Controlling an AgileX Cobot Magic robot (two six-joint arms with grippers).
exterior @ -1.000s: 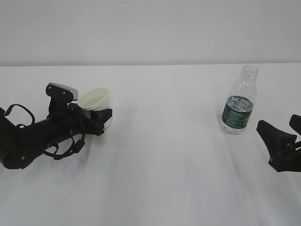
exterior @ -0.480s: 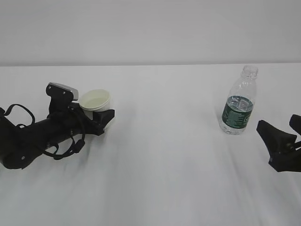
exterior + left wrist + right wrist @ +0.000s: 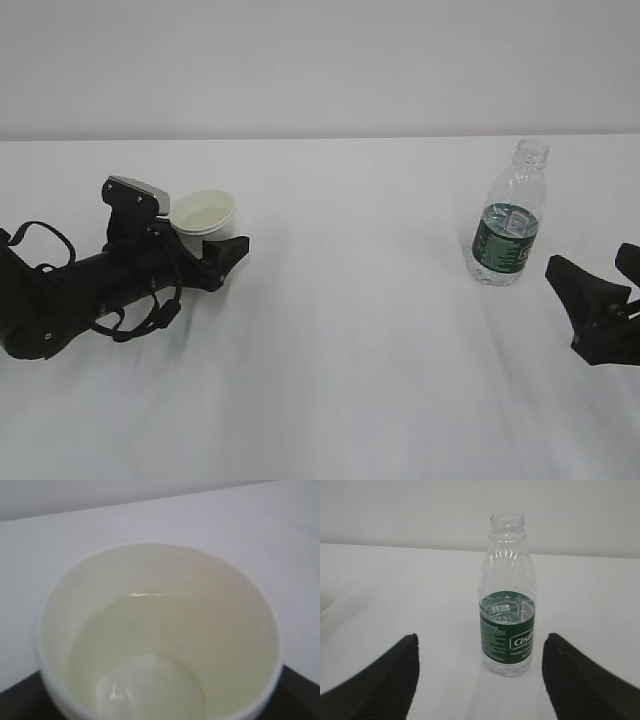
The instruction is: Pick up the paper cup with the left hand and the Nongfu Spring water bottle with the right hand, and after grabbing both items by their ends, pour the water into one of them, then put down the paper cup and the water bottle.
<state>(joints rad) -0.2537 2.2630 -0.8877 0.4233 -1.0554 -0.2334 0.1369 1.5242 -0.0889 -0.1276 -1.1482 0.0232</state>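
Observation:
The paper cup (image 3: pixel 203 212) stands upright on the white table (image 3: pixel 340 330) at the left, with clear water (image 3: pixel 145 650) in its cream inside. My left gripper (image 3: pixel 218 238) lies low around its base, open. Its near finger (image 3: pixel 234 247) is splayed away from the cup wall, and the far finger is hidden behind the cup. The left wrist view looks slantwise down into the cup (image 3: pixel 157 630), with dark fingers (image 3: pixel 300 692) only at the bottom corners. The Nongfu Spring water bottle (image 3: pixel 507 225) stands capless at the right. My right gripper (image 3: pixel 600 272) is open and short of it, its fingers (image 3: pixel 395 677) framing the bottle (image 3: pixel 507 630).
A plain pale wall (image 3: pixel 320 60) runs behind the table's far edge. White tabletop stretches between the cup and the bottle. Looped black cables (image 3: pixel 140 310) hang from the left arm near the table surface.
The left jaws have spread apart and the cup has gone from tilted in the grip to standing upright on the table. The right arm and the bottle have not moved.

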